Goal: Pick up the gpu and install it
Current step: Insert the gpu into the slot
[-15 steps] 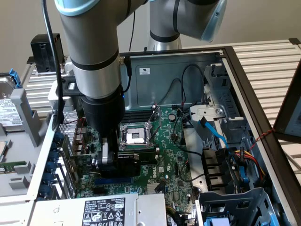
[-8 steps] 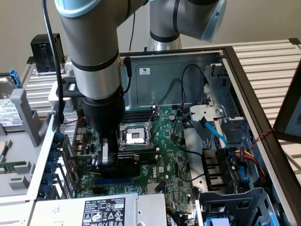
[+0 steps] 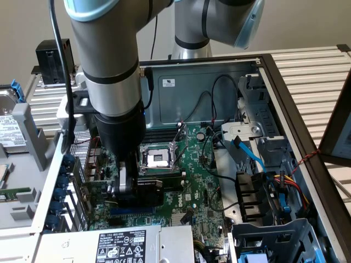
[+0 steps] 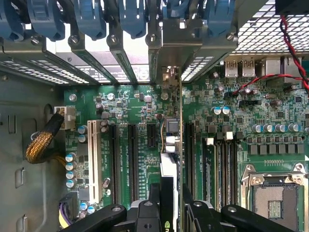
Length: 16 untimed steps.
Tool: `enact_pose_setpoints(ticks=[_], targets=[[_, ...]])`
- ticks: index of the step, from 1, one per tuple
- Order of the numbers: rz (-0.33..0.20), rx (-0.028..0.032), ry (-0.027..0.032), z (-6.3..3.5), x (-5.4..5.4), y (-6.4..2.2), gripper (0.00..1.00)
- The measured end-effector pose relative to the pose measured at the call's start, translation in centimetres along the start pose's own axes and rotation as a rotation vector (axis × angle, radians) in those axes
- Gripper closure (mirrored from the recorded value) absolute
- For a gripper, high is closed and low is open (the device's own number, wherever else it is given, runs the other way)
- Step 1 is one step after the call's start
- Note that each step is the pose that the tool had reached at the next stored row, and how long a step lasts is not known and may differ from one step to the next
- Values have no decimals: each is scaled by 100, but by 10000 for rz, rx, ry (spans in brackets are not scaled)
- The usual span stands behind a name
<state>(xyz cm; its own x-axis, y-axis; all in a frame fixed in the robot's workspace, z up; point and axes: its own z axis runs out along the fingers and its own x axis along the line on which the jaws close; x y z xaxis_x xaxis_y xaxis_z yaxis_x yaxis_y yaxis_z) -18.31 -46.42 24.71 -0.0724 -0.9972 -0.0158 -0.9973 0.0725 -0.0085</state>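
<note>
- A big green board (image 3: 200,181) lies inside an open computer case (image 3: 186,93).
- A square silver socket (image 3: 156,159) sits on the board.
- A flat blue cable (image 3: 249,153) runs beside the board.
- Blue clips (image 4: 91,19) stand in a row.
- A long white slot (image 4: 93,162) sits on the board.
- A red wire (image 4: 289,43) curls over one corner.

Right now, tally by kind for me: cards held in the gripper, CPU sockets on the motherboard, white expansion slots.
gpu held in the gripper: 1
CPU socket, empty: 1
white expansion slot: 1
Total: 3
</note>
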Motion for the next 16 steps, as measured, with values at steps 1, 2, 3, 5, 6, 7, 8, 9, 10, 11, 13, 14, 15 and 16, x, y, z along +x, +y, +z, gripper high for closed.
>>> enact_pose_setpoints(ticks=[1,2,3,5,6,7,8,9,10,11,13,14,15,16], targets=[[0,-1,1,1,0,0,73],[0,-1,2,1,0,0,73],[0,-1,1,2,0,0,73],[1,1,-3,5,-3,0,73],[1,2,-3,6,-5,1,73],[1,1,-1,5,-6,1,73],[0,0,0,5,-6,1,73],[0,-1,1,5,-6,1,73],[0,-2,2,6,-6,1,73],[0,-2,1,8,-6,1,73],[0,-1,-1,15,-6,1,73],[0,-2,0,17,-6,1,73],[0,-2,1,18,-6,1,73],[0,-3,2,18,-6,1,73]])
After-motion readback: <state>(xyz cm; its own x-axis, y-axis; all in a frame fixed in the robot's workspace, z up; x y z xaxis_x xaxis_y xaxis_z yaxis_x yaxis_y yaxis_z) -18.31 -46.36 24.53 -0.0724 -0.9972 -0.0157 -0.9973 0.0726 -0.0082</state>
